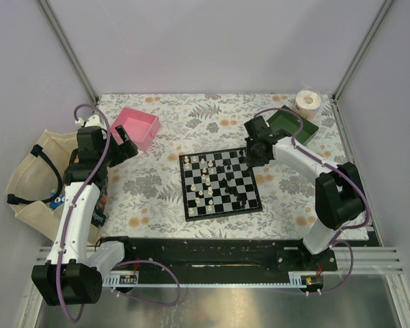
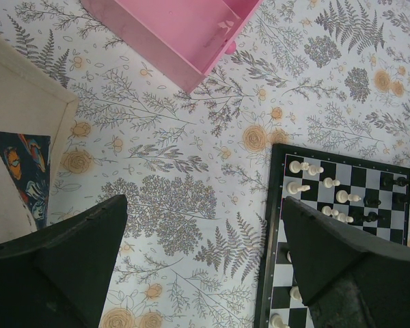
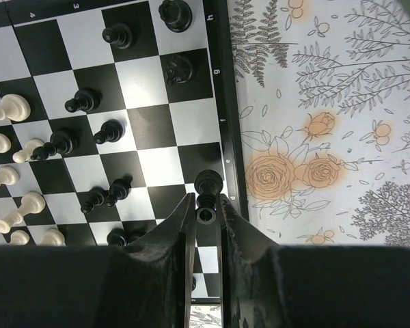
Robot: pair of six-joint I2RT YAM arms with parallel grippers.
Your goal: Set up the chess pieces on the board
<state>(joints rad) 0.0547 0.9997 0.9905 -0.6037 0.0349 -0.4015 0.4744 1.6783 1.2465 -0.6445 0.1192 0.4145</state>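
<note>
Fingers of the right pincer stand nearly together, clamped on one black piece whose rounded head pokes out just ahead of their tips; whether its foot touches the square below I cannot tell. That piece is over the edge column of the board, right beside the black border, with flowered cloth starting just to the pincer's right. Ahead of the tips and off to their left, other black men stand scattered over the squares, and a pair is close together near the left finger. Further left again, white men crowd by the frame edge; whether all of them are upright I cannot tell. From above, this pincer sits at the board's far right corner, with a green tray and a tape roll beyond it and to its right. The left pincer hovers with its two fingers spread wide apart and nothing between them but cloth. A pink tray lies ahead of it, apart from the tips. The board lies to its right, partly hidden behind the right finger, with white men and a few black ones showing on it. To its left sits a cream bag. The two pincers are well apart.
</note>
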